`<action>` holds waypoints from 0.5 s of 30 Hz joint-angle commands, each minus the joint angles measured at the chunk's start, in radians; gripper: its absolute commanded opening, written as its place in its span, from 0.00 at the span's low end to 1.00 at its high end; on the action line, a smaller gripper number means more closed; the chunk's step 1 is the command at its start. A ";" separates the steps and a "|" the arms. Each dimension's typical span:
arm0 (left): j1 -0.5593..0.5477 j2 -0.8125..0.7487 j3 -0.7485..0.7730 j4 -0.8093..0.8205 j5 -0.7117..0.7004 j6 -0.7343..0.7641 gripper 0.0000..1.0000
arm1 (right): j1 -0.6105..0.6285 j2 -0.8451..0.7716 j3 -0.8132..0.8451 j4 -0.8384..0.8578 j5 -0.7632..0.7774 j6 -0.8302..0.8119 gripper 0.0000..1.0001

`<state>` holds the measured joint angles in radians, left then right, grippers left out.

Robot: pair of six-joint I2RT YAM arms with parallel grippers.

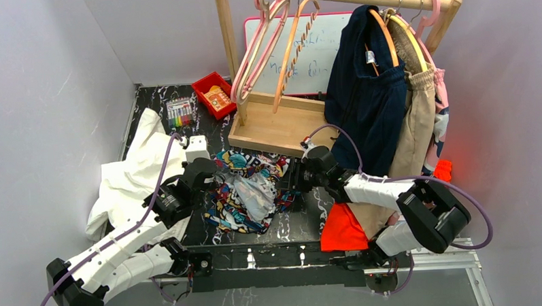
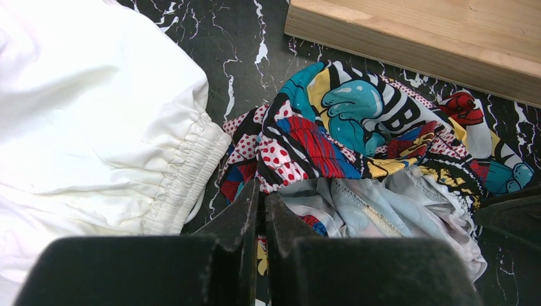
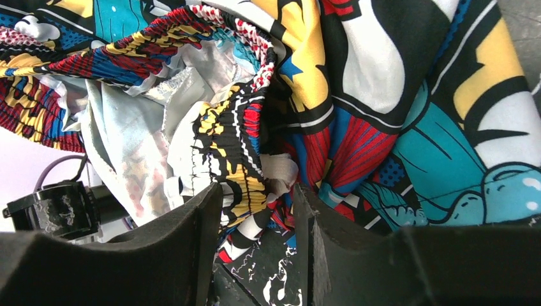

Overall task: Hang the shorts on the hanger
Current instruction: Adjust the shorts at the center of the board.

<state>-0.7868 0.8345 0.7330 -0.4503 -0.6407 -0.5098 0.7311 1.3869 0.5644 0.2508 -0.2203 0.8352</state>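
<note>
red bin [image 1: 199, 91]: orange packet [image 1: 218, 98] inside, 11 o'clock of the shorts [image 1: 246, 195]
left gripper [image 2: 258, 191]: clamped on shorts' hem
right gripper [image 3: 258, 204]: part open at the waistband

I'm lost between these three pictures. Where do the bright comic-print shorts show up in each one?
Top external: the multicolour comic-print fabric shorts lie crumpled at centre, between the two arms.
Left wrist: the shorts sit centre right, beside the plain white cloth.
Right wrist: the shorts fill most of the frame.
Shared landmark: the black white-veined tabletop under them.
</note>
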 commanded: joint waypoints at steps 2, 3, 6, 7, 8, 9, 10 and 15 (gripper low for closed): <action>0.003 -0.021 0.014 -0.007 -0.019 -0.004 0.00 | -0.002 0.023 0.021 0.107 -0.055 0.010 0.51; 0.003 -0.020 0.014 -0.007 -0.018 -0.005 0.00 | -0.002 0.027 0.022 0.114 -0.060 0.011 0.50; 0.003 -0.020 0.017 -0.007 -0.016 -0.006 0.00 | -0.001 0.041 0.029 0.131 -0.078 0.010 0.48; 0.003 -0.020 0.019 -0.008 -0.015 -0.006 0.00 | -0.002 0.045 0.029 0.139 -0.087 0.010 0.47; 0.003 -0.022 0.020 -0.009 -0.014 -0.006 0.00 | -0.002 0.048 0.029 0.146 -0.095 0.011 0.46; 0.004 -0.023 0.020 -0.011 -0.014 -0.006 0.00 | -0.002 0.051 0.028 0.154 -0.103 0.010 0.46; 0.003 -0.025 0.022 -0.012 -0.014 -0.007 0.00 | -0.002 0.054 0.026 0.164 -0.110 0.022 0.46; 0.003 -0.037 0.023 -0.024 -0.016 -0.009 0.00 | -0.003 0.074 0.014 0.199 -0.131 0.047 0.48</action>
<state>-0.7868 0.8284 0.7330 -0.4553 -0.6395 -0.5102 0.7311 1.4471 0.5648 0.3630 -0.3130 0.8604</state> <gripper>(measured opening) 0.018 0.465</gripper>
